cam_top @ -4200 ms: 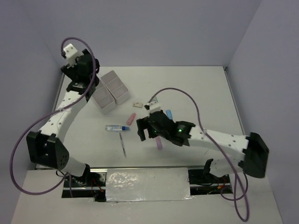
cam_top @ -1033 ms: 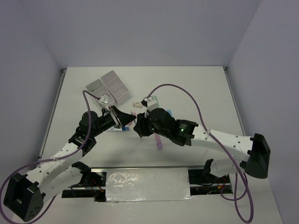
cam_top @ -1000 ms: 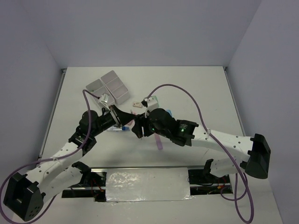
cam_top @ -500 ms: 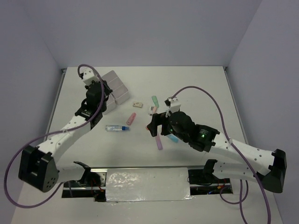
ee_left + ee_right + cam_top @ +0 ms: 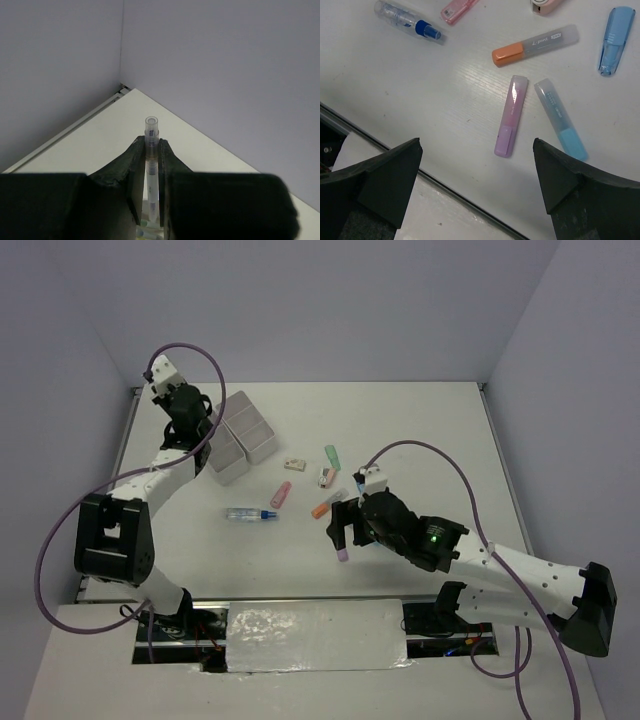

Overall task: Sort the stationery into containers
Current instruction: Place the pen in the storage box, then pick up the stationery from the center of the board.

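The left gripper (image 5: 151, 152) pinches a thin pen (image 5: 151, 131) near the bins (image 5: 245, 430), far left. The right gripper (image 5: 476, 170) is spread wide above a purple highlighter (image 5: 511, 116) on the counter (image 5: 445, 85).

My left arm (image 5: 150, 480) stretches far out with the wrist raised; my left fingers (image 5: 141, 152) press together on a thin pen (image 5: 151, 130) standing upright between them, its end past the tips; my right arm (image 5: 500, 560) reaches forward low; my right fingers (image 5: 395, 172) spread wide apart, facing down at the surface.
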Tool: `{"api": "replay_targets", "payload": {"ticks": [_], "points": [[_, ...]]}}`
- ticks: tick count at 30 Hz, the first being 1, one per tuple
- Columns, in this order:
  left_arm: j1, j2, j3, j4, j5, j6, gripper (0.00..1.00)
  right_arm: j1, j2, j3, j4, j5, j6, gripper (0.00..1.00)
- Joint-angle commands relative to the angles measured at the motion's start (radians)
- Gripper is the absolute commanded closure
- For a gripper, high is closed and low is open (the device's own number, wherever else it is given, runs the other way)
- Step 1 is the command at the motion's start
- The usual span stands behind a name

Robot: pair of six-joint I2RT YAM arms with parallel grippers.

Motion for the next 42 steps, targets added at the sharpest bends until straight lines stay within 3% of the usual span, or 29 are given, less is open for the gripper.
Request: {"api": "replay_targets", "payload": {"ticks": [1,8,11,14,18,23,24,25,29,30,32,36,38,42], "points": [[0.016,0.033,0.003,0.122,0.003,0.04,0.93,0.001,0.001,0.051,-0.007,-0.009,-0.029,0.01],[0.024,0.036,-0.046,0.145,0.043,-0.023,0.84,-0.001,0.032,0.097,-0.03,0.008,-0.047,0.01],[0.025,0.035,-0.058,0.145,0.046,-0.029,0.71,-0.007,0.049,0.098,-0.016,0.002,-0.049,0.01],[0.025,0.027,-0.092,0.163,0.047,-0.029,0.49,-0.012,0.068,0.097,-0.004,-0.004,-0.049,0.01],[0.025,0.02,-0.107,0.163,0.046,-0.017,0.28,-0.044,0.09,0.092,0.007,-0.027,-0.052,0.01],[0.024,-0.081,-0.094,0.061,0.061,-0.072,0.02,-0.091,0.122,0.074,0.03,-0.081,-0.035,0.01],[0.024,-0.103,-0.086,0.036,0.097,-0.073,0.01,-0.093,0.128,0.072,0.034,-0.081,-0.027,0.01],[0.024,-0.13,-0.061,0.024,0.23,-0.064,0.01,-0.094,0.136,0.072,0.037,-0.081,-0.014,0.01],[0.005,-0.138,0.136,-0.264,0.586,-0.043,0.01,-0.101,0.162,0.092,0.048,-0.104,0.003,0.0],[-0.057,-0.134,0.178,-0.417,0.555,-0.032,0.01,-0.101,0.164,0.098,0.05,-0.118,0.006,0.0],[-0.133,-0.123,0.3,-0.572,0.445,-0.023,0.01,-0.104,0.164,0.108,0.053,-0.129,0.017,0.0],[-0.249,-0.158,0.356,-0.823,0.502,0.019,0.01,-0.104,0.154,0.095,0.044,-0.158,0.023,0.0],[-0.248,-0.187,0.316,-0.93,0.59,-0.029,0.01,-0.104,0.139,0.069,0.047,-0.175,0.025,0.0],[-0.248,-0.305,0.137,-0.97,0.72,-0.108,0.01,-0.104,0.059,0.028,0.08,-0.213,0.026,0.0]]}}
